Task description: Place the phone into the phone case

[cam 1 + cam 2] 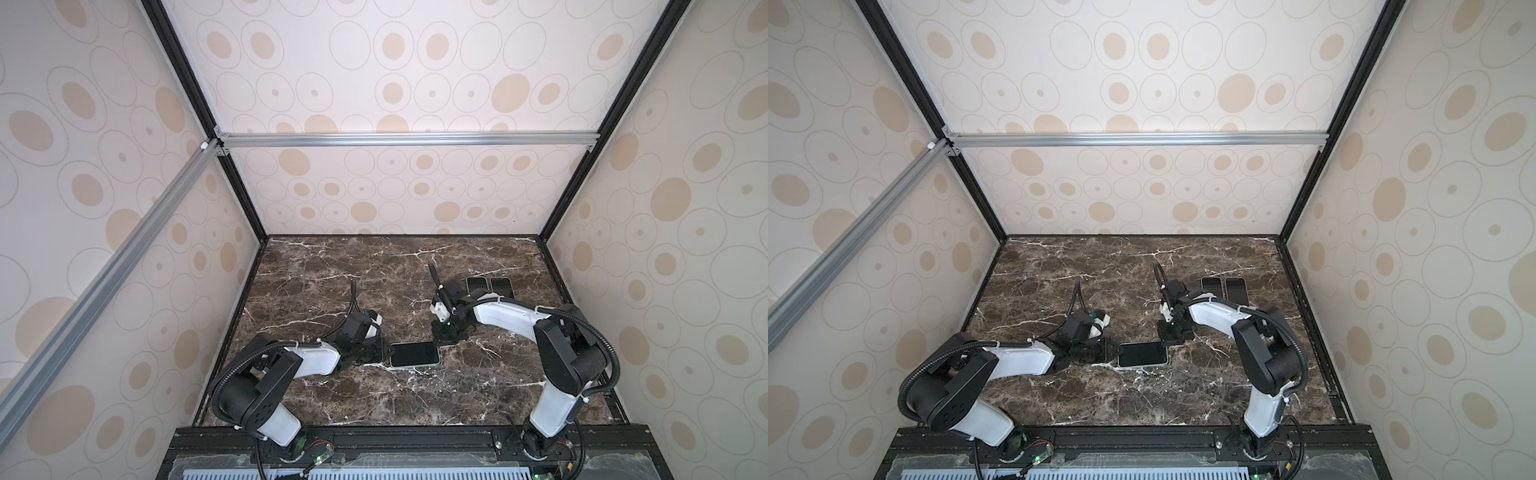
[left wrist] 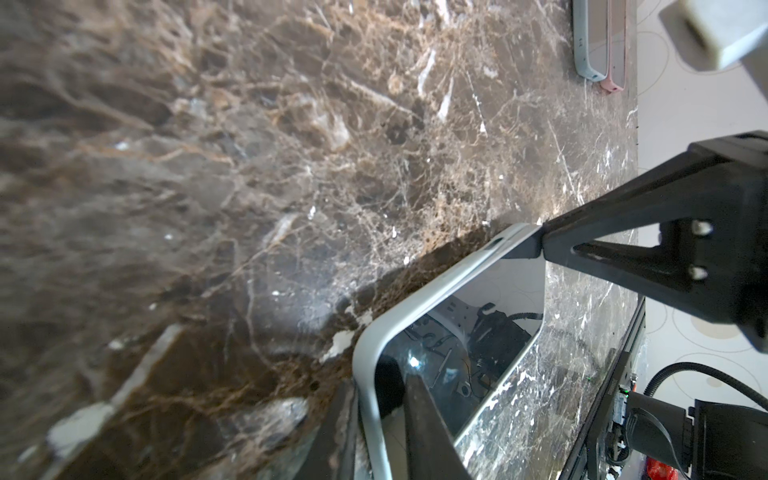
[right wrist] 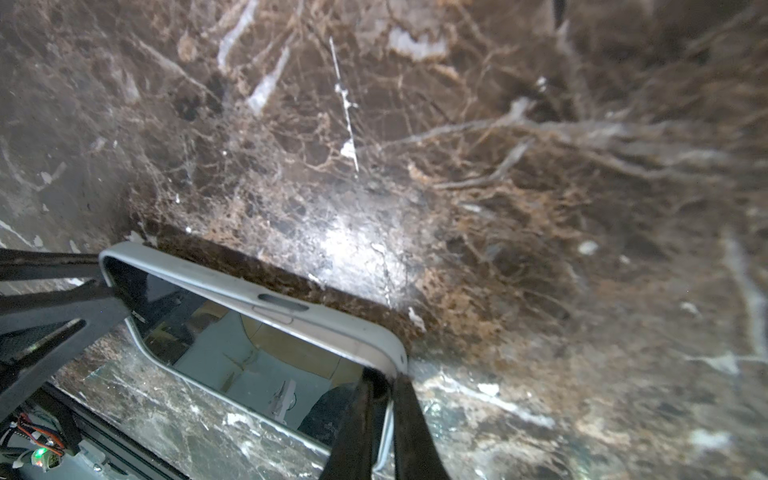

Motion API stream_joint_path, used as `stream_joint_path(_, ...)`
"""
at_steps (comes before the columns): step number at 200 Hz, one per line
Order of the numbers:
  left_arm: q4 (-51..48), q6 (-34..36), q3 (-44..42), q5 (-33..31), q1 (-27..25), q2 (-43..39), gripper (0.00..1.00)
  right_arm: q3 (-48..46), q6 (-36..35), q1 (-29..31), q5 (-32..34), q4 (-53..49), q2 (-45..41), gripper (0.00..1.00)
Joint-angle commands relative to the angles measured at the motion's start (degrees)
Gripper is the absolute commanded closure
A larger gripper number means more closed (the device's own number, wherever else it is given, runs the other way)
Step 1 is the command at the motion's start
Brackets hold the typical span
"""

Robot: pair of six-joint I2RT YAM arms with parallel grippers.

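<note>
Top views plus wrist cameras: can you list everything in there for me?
table: one, brown marble, floor of the booth.
phone case: one, pale grey, mid-table.
phone: one, dark glass, lying in that case.
other cases: two, grey-blue and pink, side by side, far right.
walls: three, cream with beige circles, around the table.
arms: two, white and black, reaching from the near edge.
left gripper: one, black, shut on the phone case's end rim.
right gripper: one, black, shut, at the case's far corner.

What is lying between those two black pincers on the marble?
A phone in a grey phone case, lying flat, left pincer at one end, right pincer at the other; both top views show it.
</note>
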Motion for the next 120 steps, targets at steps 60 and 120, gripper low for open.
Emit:
stream_joint_path(60,1.18,0.18,-0.30,-0.18,-0.09,1.22,0.79,-1.08,1.49,4.95,3.76,1.12,10.43,0.88)
stream_joint_path(120,1.11,-0.16,-1.02,-0.18,-0.13,0.29,0.79,-1.15,2.36,5.43,4.41,1.94,12.50,0.88)
